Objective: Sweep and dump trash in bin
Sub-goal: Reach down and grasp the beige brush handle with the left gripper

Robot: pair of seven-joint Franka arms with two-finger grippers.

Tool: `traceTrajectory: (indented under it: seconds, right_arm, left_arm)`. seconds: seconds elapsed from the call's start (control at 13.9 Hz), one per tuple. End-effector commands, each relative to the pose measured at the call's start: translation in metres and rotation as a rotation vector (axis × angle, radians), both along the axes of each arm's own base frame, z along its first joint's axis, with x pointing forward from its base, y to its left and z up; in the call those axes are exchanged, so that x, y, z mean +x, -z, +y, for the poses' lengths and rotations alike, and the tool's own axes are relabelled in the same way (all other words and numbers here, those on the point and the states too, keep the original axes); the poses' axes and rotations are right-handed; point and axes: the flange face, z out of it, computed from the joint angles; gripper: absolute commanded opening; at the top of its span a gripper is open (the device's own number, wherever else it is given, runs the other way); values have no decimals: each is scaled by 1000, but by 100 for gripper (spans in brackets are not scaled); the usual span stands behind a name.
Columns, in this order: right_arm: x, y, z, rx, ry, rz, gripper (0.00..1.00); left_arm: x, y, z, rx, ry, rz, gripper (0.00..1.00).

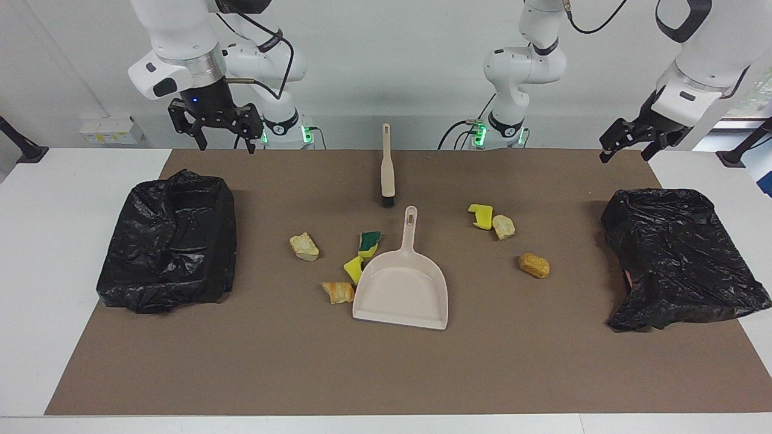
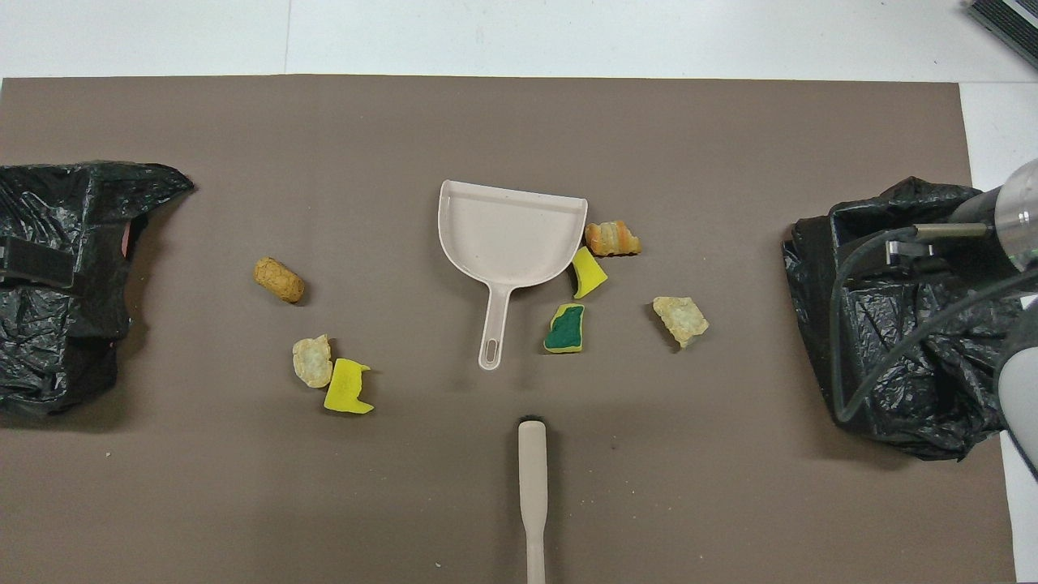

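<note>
The dustpan (image 1: 401, 295) lies flat in the middle of the brown mat (image 1: 386, 374), which covers the table (image 1: 66, 211). Its mouth faces away from the robots and its handle points back at them, so either arm could pick it up. The hand brush (image 1: 387, 169) lies in line with it, nearer the robots. Its bristles point toward the pan's handle and its grip reaches toward the robots' edge.

The trash (image 1: 354, 269) is in two loose groups on the mat. Toward the right arm's end, a yellow sponge piece touches the pan's side wall. A green-backed sponge (image 1: 370, 242) sits just beside it, a browned bread chunk (image 1: 338, 292) lies by the pan's mouth corner, and a pale chunk (image 1: 304, 246) is a little apart. Toward the left arm's end lie a yellow sponge (image 1: 481, 216) touching a pale chunk (image 1: 503, 226), and a golden chunk (image 1: 534, 265) farther out. Nothing is in the pan yet.

A bin lined with a black bag stands at each end, one at the right arm's end (image 1: 169, 241) and one at the left arm's (image 1: 681, 259), so either arm could dump close by.

Both arms wait, raised. The right jaws hang open and empty over their bin. The left jaws, also open and empty, hang straight down above the other bin. I judge the sweeping has not yet begun
</note>
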Motion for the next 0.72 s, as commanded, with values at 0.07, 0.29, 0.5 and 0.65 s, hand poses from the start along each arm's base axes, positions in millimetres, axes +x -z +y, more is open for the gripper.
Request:
traceTrajectory:
  seconds: [0.07,0.29,0.5,0.65]
  right_arm:
    - [-4,-5,0,10,-19,-4,100]
    - [-4,-4,0,12,-19,-4,100]
    - [-4,-4,0,12,-22,-3,100]
    - [-4,-4,0,12,-29,-3,100]
  left_arm:
    - [-5,0,3,16,-8,2,100]
    - [-5,0,2,16,-6,1,100]
    - [-9,-6,-6,14,14,-3,100]
    - [-14,-8,-25,13,46,11,100]
